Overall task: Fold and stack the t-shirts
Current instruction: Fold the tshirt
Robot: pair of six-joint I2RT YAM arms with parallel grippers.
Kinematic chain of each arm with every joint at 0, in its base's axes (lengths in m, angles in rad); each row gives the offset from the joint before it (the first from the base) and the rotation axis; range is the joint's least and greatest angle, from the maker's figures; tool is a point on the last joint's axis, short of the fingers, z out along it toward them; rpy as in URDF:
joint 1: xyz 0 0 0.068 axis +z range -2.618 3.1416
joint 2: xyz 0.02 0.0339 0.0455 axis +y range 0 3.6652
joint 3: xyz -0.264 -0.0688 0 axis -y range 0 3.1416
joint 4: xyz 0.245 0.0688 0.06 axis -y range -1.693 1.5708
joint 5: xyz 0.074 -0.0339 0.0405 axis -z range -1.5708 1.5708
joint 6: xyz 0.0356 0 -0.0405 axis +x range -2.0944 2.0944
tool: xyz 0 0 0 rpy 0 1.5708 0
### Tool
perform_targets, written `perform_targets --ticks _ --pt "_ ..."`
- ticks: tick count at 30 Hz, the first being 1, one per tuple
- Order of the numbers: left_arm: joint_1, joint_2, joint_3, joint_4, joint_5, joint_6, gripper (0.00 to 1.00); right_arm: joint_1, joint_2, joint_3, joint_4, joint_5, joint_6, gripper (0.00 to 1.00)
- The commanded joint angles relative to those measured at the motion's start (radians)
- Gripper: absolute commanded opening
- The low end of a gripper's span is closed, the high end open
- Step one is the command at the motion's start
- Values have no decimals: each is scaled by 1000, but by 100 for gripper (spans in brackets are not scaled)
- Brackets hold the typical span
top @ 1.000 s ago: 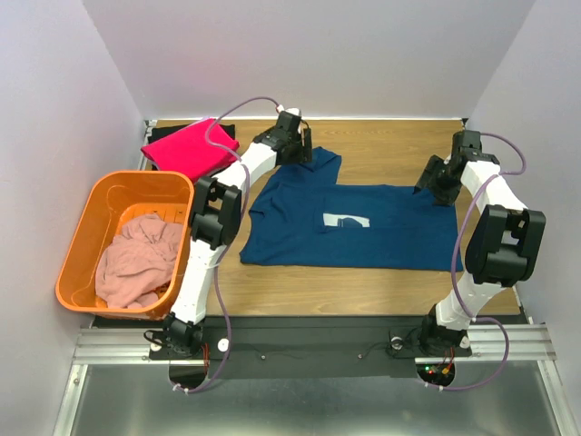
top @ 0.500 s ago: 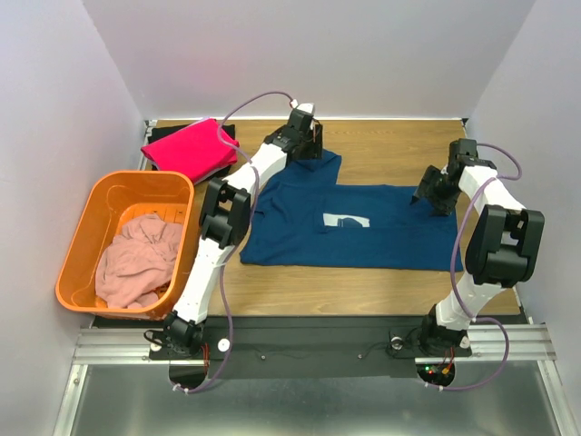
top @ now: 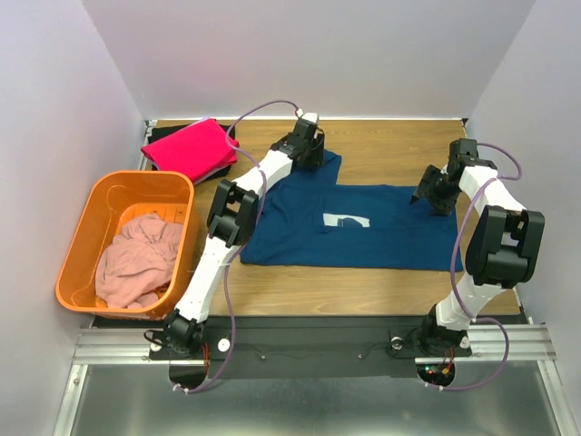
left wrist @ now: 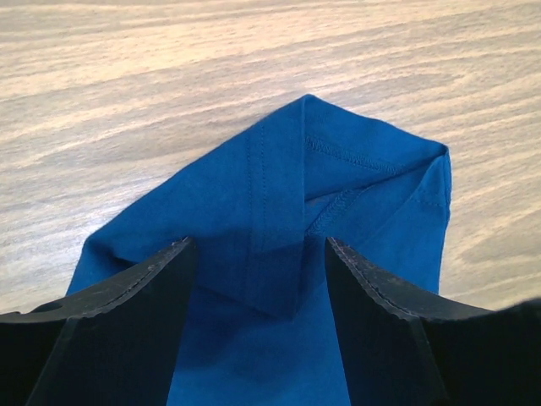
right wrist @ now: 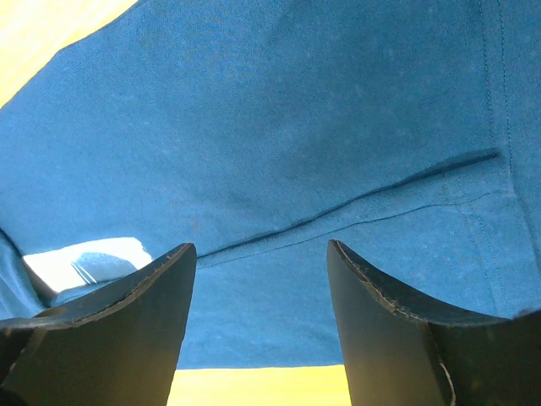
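The navy blue t-shirt (top: 363,236) lies spread flat on the wooden table, its white square print (top: 347,221) facing up. My left gripper (top: 314,162) is open over the shirt's far left sleeve. In the left wrist view the folded sleeve (left wrist: 279,203) lies between the open fingers (left wrist: 127,321), and the gripper (left wrist: 258,254) holds nothing. My right gripper (top: 424,196) is open over the shirt's far right corner. In the right wrist view the gripper (right wrist: 258,262) hangs just above blue cloth (right wrist: 279,127) and a seam. The bright pink shirt (top: 186,148) lies folded on the black one (top: 171,127) at the far left.
An orange plastic basket (top: 77,232) stands at the left edge with the pale dusty-pink shirt (top: 136,259) crumpled inside. Bare wood (top: 399,145) shows behind the navy shirt and along its near edge. Grey walls close in the table on three sides.
My left gripper has moved right along the far edge and now sits over the navy sleeve. My right gripper has shifted slightly toward the shirt's near edge. The shirts have not moved.
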Motion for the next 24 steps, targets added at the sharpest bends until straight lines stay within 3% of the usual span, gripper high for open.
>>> perform_targets --ticks 1,11,14,15,17,24 --pt "-5 -8 59 50 -30 30 69 -5 -24 -6 5 -10 -12 69" --pt "-3 8 46 50 -30 30 48 -5 -21 -13 5 -13 -17 69" --pt "-3 8 40 50 -22 27 36 -5 -22 -13 5 -13 -16 69" --pt "-3 6 40 50 -22 25 27 -5 -22 -13 5 -13 -14 69" --pt "-2 -1 42 48 -24 15 18 -5 -18 -12 5 -11 -8 69" --pt "29 -76 17 97 -18 -51 16 -6 14 57 5 51 20 70"
